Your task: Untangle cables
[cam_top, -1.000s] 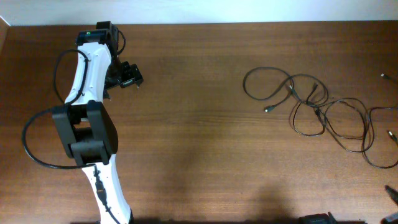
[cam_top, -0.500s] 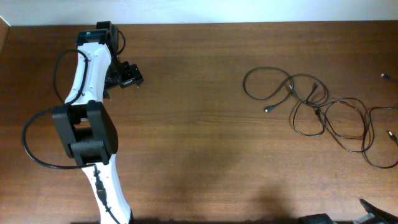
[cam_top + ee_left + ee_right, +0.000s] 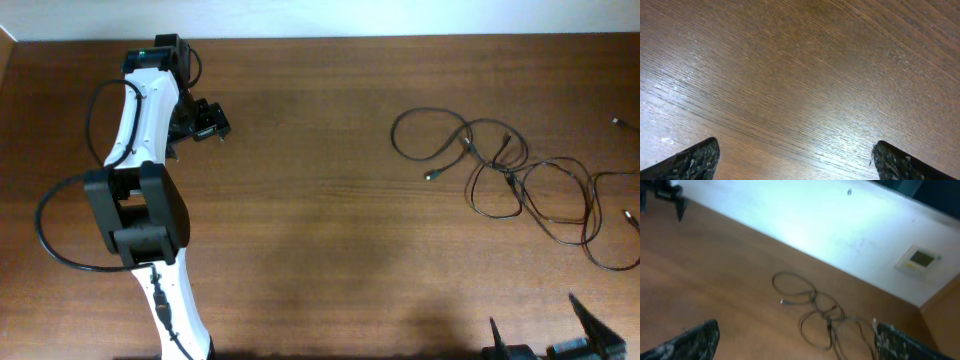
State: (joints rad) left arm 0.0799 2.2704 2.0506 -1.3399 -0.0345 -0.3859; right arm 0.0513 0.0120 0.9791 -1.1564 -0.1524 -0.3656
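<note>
I saw the right hand (image 3: 533, 315) enter the overhead view, spread wide and empty; cables (image 3: 510, 172) untouched, left hand (image 3: 207, 122) likewise spread.

No writing, brand or number can be read anywhere. The small pale panel (image 3: 921, 258) on the far wall (image 3: 805, 225) — seen from the right wrist — is too blurred to read.

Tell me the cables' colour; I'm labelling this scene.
The cables are black, seen best in the overhead view.

Brown wooden table (image 3: 320, 200), white wall (image 3: 815, 225)
</note>
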